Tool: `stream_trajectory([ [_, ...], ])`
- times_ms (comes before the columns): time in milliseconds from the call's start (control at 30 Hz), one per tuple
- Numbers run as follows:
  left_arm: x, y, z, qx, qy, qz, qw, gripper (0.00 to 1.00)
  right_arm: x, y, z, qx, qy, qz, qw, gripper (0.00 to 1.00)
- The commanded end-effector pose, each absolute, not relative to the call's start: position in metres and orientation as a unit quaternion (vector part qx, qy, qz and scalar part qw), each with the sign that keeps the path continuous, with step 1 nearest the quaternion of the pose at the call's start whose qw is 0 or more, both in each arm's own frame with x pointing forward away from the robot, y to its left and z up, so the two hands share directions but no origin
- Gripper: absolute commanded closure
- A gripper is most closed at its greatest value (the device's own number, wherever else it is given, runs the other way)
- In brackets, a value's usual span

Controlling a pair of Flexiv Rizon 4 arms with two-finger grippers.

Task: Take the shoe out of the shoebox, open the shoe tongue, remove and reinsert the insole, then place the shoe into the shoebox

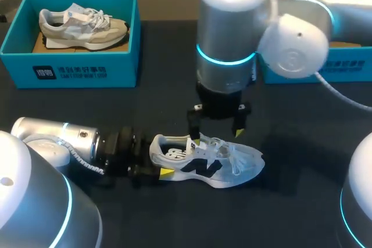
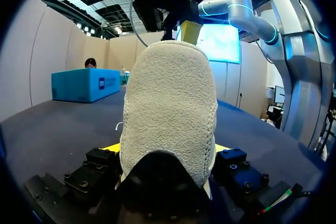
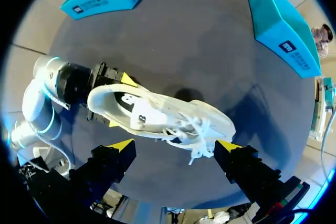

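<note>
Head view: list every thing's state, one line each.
white shoe: on the table, heel gripped.
left tool: shut on white shoe's heel.
right tool: open, above white shoe's laces.
left box: open, grey shoe inside.
grey shoe: lying in left box.
right box: mostly hidden, contents unseen.

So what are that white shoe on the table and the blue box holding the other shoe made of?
The white shoe looks like thin, slightly translucent mesh at the toe, with a nubby, suede-like or fleecy fabric over the heel and woven laces. The blue box seems matte cardboard: flat, straight-folded walls with printed marks.
</note>
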State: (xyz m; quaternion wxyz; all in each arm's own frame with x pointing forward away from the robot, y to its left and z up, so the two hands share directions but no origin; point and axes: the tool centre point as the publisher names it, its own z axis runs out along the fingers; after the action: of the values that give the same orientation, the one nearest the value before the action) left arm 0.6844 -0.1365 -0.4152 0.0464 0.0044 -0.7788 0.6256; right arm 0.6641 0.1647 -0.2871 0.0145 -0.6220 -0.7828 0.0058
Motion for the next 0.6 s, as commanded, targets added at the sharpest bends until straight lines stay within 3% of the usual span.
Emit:
stream_trajectory([
  [33, 0.684, -0.137, -0.415, 0.006, -0.780, 0.625, 0.045, 1.00, 0.665, 0.183, -0.286, -0.631, -0.775, 0.039, -0.006, 0.00],
  [467, 0.684, -0.137, -0.415, 0.006, -0.780, 0.625, 0.045, 1.00, 0.664, 0.181, -0.282, -0.629, -0.776, 0.038, -0.009, 0.00],
  [600, 0.684, -0.137, -0.415, 0.006, -0.780, 0.625, 0.045, 1.00, 0.660, 0.186, -0.273, -0.643, -0.764, 0.039, -0.035, 0.00],
])
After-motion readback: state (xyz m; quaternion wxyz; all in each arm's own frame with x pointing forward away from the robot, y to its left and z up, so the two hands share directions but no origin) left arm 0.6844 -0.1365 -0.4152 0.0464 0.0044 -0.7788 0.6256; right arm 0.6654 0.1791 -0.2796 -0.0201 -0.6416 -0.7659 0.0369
